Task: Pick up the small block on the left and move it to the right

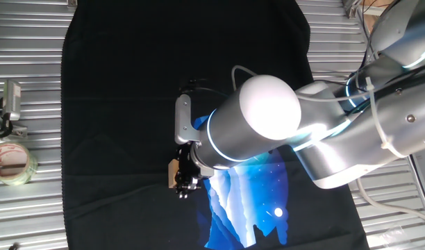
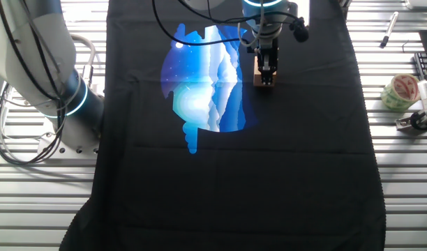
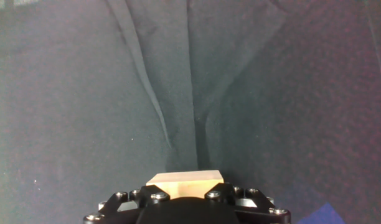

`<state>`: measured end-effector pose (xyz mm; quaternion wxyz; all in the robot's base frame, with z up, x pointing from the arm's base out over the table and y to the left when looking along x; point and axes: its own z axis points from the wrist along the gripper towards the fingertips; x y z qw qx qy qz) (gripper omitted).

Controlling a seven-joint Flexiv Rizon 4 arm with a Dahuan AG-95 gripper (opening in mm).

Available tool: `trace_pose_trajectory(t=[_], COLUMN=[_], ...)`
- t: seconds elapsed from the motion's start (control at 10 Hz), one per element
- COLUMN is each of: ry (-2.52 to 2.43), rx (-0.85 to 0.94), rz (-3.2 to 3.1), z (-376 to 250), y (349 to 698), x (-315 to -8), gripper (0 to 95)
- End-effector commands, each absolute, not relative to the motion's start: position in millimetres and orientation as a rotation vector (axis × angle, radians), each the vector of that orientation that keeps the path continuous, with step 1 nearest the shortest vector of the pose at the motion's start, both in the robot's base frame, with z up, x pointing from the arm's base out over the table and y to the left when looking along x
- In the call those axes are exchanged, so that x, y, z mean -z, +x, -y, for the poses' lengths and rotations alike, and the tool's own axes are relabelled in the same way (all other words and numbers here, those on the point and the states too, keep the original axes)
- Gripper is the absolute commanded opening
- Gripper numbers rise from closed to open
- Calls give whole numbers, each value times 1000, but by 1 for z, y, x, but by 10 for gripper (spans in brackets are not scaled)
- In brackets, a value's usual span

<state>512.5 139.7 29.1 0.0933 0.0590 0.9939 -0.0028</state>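
The small block is a light tan wooden cube that sits between my fingers in the hand view, with black cloth beyond it. It shows at my gripper's tip in one fixed view and in the other fixed view. My gripper is shut on it, just left of the blue print on the cloth; it also shows in the other fixed view. I cannot tell whether the block touches the cloth or hangs just above it.
A black cloth with a blue print covers the slatted metal table. A roll of clear tape and a metal clip lie off the cloth. A pen lies near the other fixed view's edge.
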Motion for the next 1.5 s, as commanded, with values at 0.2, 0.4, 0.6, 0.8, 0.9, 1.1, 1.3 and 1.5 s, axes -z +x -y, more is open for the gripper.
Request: trace_pose_trajectory(t=[0.2,0.4,0.6,0.8,0.9,1.1,1.3,1.5], ry=[174,166,162,158,157,148,136,128], rx=[4,10,12,13,13,15,15,14], rz=[-2948,-2948,-2949,-2952,-2955,-2958,-2958,-2959], z=[-140,-140,-140,-140,-140,-140,-140,-140], y=[513,513,513,513,513,513,513,513], x=[-28,-28,-28,-28,-28,-28,-28,-28], gripper=[0,0,0,190,190,380,570,570])
